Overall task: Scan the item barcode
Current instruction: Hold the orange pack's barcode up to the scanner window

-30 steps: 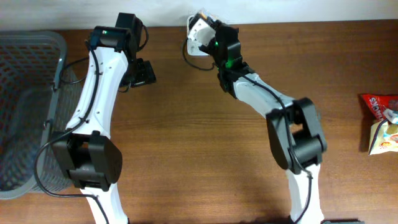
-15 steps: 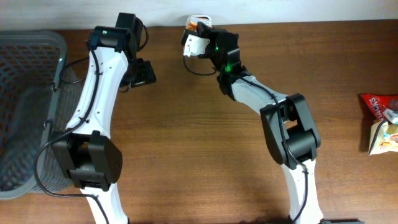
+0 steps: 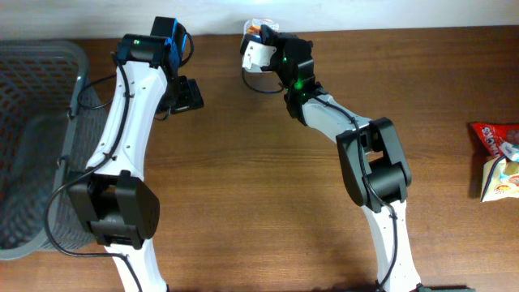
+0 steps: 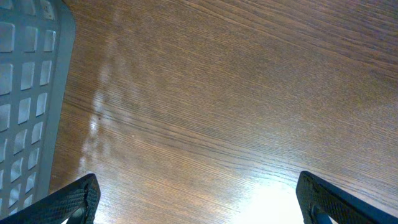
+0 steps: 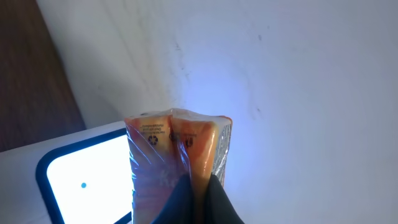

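Right wrist: orange packet (image 5: 177,149), small print unreadable.

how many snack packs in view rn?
3. An orange pack held in the right gripper at the far end of the table; a red pack and a yellow pack at the right edge, cropped, so more may be off frame.

- Print on the orange packet (image 5: 177,149): too small and blurred, I cannot read it.
- Snack bags (image 3: 496,161): cut by overhead's right edge.
- Basket (image 3: 40,57): left side out of frame.
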You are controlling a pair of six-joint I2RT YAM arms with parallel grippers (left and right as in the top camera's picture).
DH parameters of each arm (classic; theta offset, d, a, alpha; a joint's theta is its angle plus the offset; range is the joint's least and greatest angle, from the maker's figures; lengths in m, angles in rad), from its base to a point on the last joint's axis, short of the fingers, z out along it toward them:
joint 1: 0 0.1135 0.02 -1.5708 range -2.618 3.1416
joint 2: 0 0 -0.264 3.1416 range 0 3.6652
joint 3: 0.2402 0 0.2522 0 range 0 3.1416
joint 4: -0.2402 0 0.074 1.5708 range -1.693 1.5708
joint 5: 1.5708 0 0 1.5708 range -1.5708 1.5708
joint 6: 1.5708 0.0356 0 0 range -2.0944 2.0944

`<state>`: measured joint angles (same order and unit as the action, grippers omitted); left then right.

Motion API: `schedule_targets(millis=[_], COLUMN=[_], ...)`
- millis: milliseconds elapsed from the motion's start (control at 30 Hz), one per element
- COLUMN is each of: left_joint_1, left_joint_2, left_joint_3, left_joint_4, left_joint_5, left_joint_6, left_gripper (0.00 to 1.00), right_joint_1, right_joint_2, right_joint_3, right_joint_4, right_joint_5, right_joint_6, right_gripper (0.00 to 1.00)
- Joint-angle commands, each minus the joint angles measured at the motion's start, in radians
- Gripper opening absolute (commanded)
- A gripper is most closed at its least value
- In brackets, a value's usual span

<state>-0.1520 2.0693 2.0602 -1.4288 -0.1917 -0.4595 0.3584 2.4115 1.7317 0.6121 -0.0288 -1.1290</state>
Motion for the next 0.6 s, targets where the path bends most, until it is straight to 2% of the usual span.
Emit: schedule_targets(millis=[0,200,300,400,433,467,567], left_joint_1=[-0.001,-0.001,-0.001,-0.001,-0.001,-0.001,-0.001], left_joint_2=[-0.018,-0.018,-0.018,-0.018,-0.018,-0.018,-0.018], left_joint_3=[0.006,0.006,0.006,0.006,0.006,0.006,0.006], left_joint_4=[-0.001,-0.001,-0.001,-0.001,-0.001,-0.001,-0.001], left_joint_5=[-0.008,-0.008,-0.008,-0.008,-0.008,-0.008,-0.008], left_joint_6=[0.013,0.013,0.013,0.013,0.013,0.013,0.013], left_gripper=[0.99,0.99,0.99,0.99,0.99,0.99,0.99], right_joint_1=[-0.006,-0.007,-0.007,-0.007,-0.007,-0.008,-0.02], right_joint_2=[0.0,0.021,0.026,0.026,0.025,0.02,-0.018], right_joint_3=[0.034,0.035,0.035,0.045,0.063,0.091,0.123], right_joint_4=[0.006,0.002,0.003,0.098,0.109,0.089,0.013], right_joint_5=[-0.021,-0.021,-0.019,0.093,0.159,0.223,0.306], right_joint_6=[0.01,0.011,0.067,0.198,0.282,0.378,0.518], right_gripper=[0.04,0.04,0.04,0.04,0.04,0.04,0.04])
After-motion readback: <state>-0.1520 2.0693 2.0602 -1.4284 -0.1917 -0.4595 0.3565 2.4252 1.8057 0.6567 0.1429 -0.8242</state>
